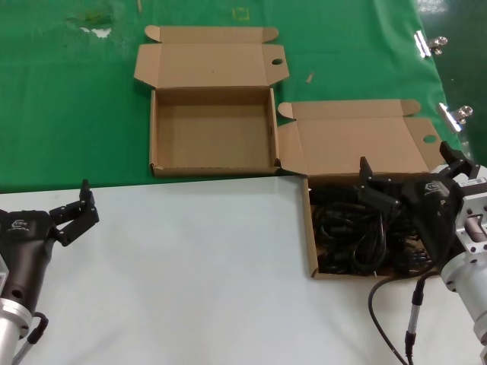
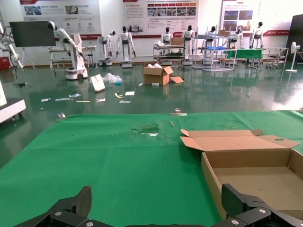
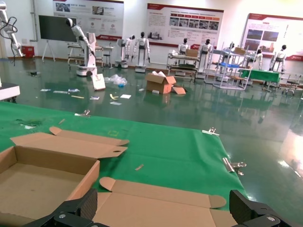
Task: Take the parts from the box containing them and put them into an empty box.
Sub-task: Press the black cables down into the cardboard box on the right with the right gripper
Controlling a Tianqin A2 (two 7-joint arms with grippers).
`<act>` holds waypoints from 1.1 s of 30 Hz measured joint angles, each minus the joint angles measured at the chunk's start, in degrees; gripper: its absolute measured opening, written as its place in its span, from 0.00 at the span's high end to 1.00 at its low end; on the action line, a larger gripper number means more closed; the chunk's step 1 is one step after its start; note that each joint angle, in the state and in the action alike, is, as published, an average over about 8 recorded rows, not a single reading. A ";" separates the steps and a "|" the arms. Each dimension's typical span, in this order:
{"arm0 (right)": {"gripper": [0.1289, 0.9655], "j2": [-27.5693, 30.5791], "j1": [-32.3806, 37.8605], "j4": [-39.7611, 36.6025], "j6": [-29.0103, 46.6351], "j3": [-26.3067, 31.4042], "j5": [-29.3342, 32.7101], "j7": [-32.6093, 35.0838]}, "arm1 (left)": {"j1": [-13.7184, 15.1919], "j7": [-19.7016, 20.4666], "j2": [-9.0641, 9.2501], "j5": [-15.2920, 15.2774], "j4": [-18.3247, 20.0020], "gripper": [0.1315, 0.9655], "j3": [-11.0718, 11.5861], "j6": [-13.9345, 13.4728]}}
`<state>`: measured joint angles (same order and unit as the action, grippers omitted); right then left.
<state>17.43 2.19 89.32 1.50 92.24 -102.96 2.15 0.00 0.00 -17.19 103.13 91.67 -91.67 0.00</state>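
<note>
- Low at the right edge of the head view, the right gripper (image 1: pixel 411 173) hangs over the box containing them (image 1: pixel 310 228), its black fingers spread wide, nothing between them.
- One fingertip (image 1: pixel 365 165) pokes up near the back wall of that box, the other sits out toward the frame's right edge.
- Under that gripper lie the parts (image 1: pixel 354 228), a tangle of black power cords filling the box floor; the fingers do not touch them.
- That box's flap lid (image 1: pixel 358 144) lies open behind it, flat on the green cloth (image 1: pixel 76 114).
- Right wrist view: both dark fingertips (image 3: pixel 75 210) frame the bottom corners, wide apart, with the open flap between them.
- Over at the lower left of the head view, the left gripper (image 1: pixel 78 217) waits above the white table (image 1: pixel 190 266), fingers also parted and holding nothing.
- Left wrist view shows the same: two fingertips (image 2: pixel 75 205) at the bottom corners, well apart.
- Upper centre of the head view, the empty box (image 1: pixel 213 167) sits on the green cloth, bare cardboard floor showing, lid thrown back with its round hole at the right.
- The two boxes meet at one corner, the empty one up and to the left of the full one.
- Two metal clips (image 1: pixel 430 44) pin the cloth at the upper right.
</note>
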 joint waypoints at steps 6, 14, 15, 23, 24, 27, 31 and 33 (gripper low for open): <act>0.00 0.00 0.00 0.00 0.00 0.00 0.00 0.00 | 0.00 0.00 0.00 0.00 0.00 0.00 0.00 0.00; 0.00 0.00 0.00 0.00 0.00 0.00 0.00 0.00 | 0.00 0.00 0.00 0.00 0.00 0.00 0.00 0.00; 0.00 0.00 0.00 0.00 0.00 0.00 0.00 0.00 | 0.00 0.00 0.00 0.00 0.00 0.00 0.00 0.00; 0.00 0.00 0.00 0.00 0.00 0.00 0.00 0.00 | 0.00 0.00 0.00 0.00 0.00 0.00 0.00 0.00; 0.00 0.00 0.00 0.00 0.00 0.00 0.00 0.00 | 0.00 0.00 0.00 0.00 0.00 0.00 0.00 0.00; 0.00 0.00 0.00 0.00 0.00 0.00 0.00 0.00 | 0.00 0.00 0.00 0.00 0.00 0.00 0.00 0.00; 0.00 0.00 0.00 0.00 0.00 0.00 0.00 0.00 | 0.00 0.00 0.00 0.00 0.00 0.00 0.00 0.00; 0.00 0.00 0.00 0.00 0.00 0.00 0.00 0.00 | 0.00 0.00 0.00 0.00 0.00 0.00 0.00 0.00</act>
<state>17.43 2.19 89.32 1.50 92.24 -102.96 2.15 0.00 0.00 -17.19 103.13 91.67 -91.67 0.00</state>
